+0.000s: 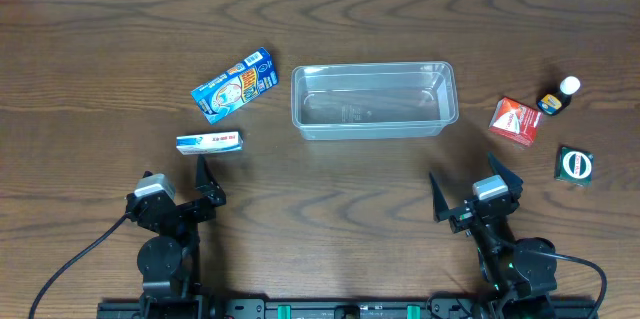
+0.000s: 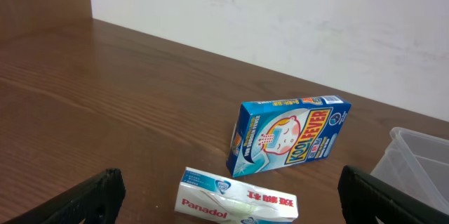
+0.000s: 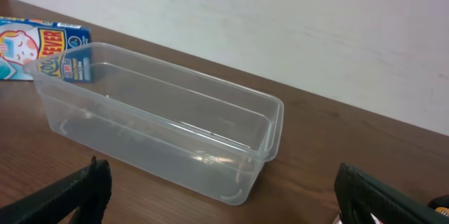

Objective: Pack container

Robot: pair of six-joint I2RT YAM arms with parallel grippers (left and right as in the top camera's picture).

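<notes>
The clear plastic container (image 1: 373, 100) stands empty at the table's middle; the right wrist view shows it (image 3: 161, 122) ahead and left of my fingers. A blue Kool Fever box (image 1: 234, 85) lies left of it, also in the left wrist view (image 2: 287, 133). A white Panadol box (image 1: 209, 143) lies nearer my left arm, just ahead of my fingers in the left wrist view (image 2: 237, 199). My left gripper (image 1: 178, 181) is open and empty. My right gripper (image 1: 475, 187) is open and empty, in front of the container's right end.
At the right lie a red box (image 1: 516, 120), a small dark bottle with a white cap (image 1: 558, 98) and a dark green box (image 1: 574, 165). A white wall runs behind the table's far edge.
</notes>
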